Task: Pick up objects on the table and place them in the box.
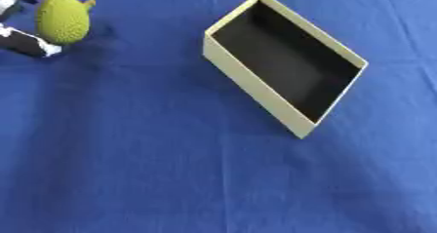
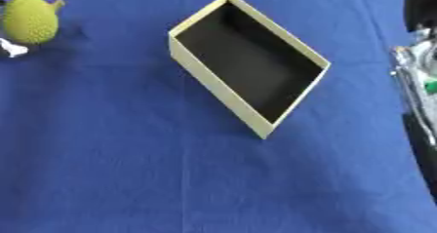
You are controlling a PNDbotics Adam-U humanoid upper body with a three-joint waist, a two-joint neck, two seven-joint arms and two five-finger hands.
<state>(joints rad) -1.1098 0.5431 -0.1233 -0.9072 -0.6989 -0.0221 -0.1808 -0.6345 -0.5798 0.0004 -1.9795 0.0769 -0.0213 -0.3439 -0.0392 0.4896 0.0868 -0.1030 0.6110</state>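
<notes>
At the upper left corner, a bumpy yellow-green fruit (image 1: 62, 18) with a short stem is seen between the black-and-white fingers (image 1: 26, 42) of the left hand (image 1: 19, 39), open round it from above and below. Well apart to its right, the cream box (image 1: 248, 83) is set cornerwise on the blue-clothed worktop (image 1: 153, 168), its dark inside exposed. The right hand is seen only at the right edge of the right eye view.

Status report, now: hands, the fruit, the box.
Left hand open round green bumpy fruit, top left. Right hand at right edge of view. Box open, looks empty, right of the fruit. Blue cloth between them, nothing in the way.
</notes>
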